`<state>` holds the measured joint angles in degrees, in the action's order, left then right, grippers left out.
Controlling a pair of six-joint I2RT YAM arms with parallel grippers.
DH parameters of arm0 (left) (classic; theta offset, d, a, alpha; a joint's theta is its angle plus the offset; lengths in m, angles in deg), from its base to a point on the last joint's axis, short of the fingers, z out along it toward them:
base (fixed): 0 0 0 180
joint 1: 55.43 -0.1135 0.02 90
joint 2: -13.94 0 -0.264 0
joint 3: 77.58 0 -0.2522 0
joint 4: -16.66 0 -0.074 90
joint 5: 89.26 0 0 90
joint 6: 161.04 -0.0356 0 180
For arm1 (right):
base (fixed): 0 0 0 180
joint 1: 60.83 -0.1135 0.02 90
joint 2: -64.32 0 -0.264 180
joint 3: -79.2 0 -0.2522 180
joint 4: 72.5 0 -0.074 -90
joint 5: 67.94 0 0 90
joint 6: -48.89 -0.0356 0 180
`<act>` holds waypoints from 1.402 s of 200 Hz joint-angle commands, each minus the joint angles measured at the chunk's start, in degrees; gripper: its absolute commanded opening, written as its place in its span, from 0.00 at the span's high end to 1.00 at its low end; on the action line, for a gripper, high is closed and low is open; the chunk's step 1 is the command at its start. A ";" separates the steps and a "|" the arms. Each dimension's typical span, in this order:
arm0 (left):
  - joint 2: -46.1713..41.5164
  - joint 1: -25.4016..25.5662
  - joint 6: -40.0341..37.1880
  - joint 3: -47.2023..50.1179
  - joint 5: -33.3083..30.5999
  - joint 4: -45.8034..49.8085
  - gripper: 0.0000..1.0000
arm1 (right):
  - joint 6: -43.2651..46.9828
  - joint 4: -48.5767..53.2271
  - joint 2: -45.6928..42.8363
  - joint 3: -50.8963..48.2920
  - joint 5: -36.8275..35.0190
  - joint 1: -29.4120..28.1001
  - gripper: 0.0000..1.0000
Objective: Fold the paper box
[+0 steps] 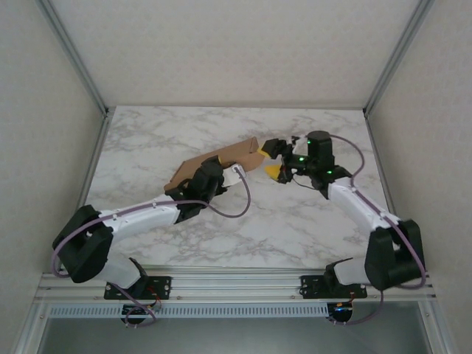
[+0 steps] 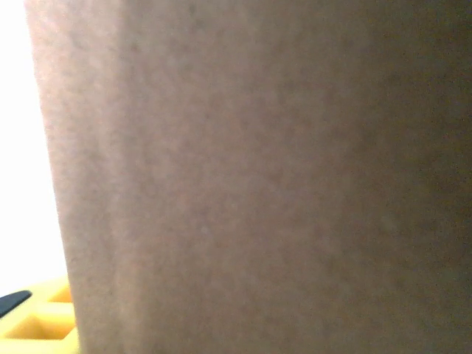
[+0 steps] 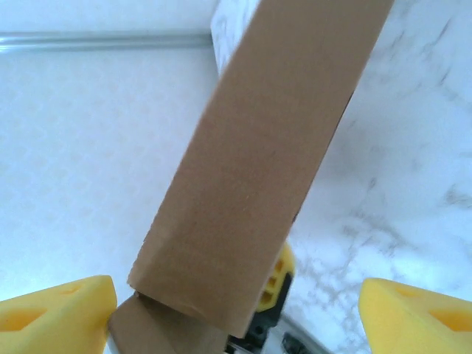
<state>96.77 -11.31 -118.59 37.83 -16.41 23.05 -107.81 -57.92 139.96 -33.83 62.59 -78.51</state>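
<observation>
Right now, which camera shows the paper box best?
The top external view: there the paper box shows its overall shape. The left wrist view gives a blurry brown close-up, the right wrist view one long panel.

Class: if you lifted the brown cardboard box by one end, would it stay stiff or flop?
Probably fairly stiff across each panel: the paper box shows flat faces and a straight edge. Likely light, being thin cardboard. It may hinge at creases, since a flap juts out separately at its near end.
</observation>
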 commanded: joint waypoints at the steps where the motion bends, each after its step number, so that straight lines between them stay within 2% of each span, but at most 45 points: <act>1: -1.38 -0.61 1.58 -7.45 5.37 17.59 0.52 | 8.71 16.04 -4.95 3.75 -10.06 2.19 0.14; 32: -0.50 -0.44 0.69 -16.57 10.51 31.88 0.52 | 14.32 22.83 -8.02 6.52 -22.23 4.74 0.17; 55: -0.14 -0.14 -2.10 -20.92 13.41 39.57 0.49 | 17.79 23.94 -3.97 9.72 -24.88 5.09 0.19; 91: 3.58 1.41 -5.61 -26.27 18.12 51.46 0.49 | 23.35 23.00 8.36 17.14 -19.15 5.66 0.23; 109: 5.92 2.40 -4.70 -27.83 20.23 54.22 0.50 | 26.44 21.69 16.52 22.73 -9.50 5.29 0.25; 119: 7.37 3.21 -4.52 -28.77 20.68 55.34 0.50 | 29.01 24.53 21.26 27.34 -5.65 4.21 0.31; 132: 9.19 4.30 -4.16 -30.41 20.46 56.58 0.50 | 32.73 26.92 25.67 30.95 -3.63 2.50 0.52; 154: 12.01 4.75 -3.27 -33.58 21.16 58.59 0.50 | 38.01 31.88 33.02 36.96 0.23 -0.30 0.70; 182: 14.49 4.84 -2.99 -35.43 22.14 58.83 0.47 | 42.96 36.98 39.88 41.07 1.72 -4.75 0.72; 207: 16.50 4.75 -2.46 -36.84 22.19 58.34 0.46 | 42.41 34.43 42.86 40.34 5.20 -7.61 0.69; 242: 18.25 4.45 -2.20 -37.03 20.34 56.49 0.31 | 41.68 32.62 45.18 39.60 7.41 -8.45 0.63; 280: 17.41 4.22 -1.89 -36.23 18.82 52.33 0.18 | 41.03 31.11 46.62 39.95 9.78 -8.28 0.53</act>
<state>114.61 -6.77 -120.58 2.12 3.76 77.82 -67.24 -25.97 185.31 5.65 69.22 -87.07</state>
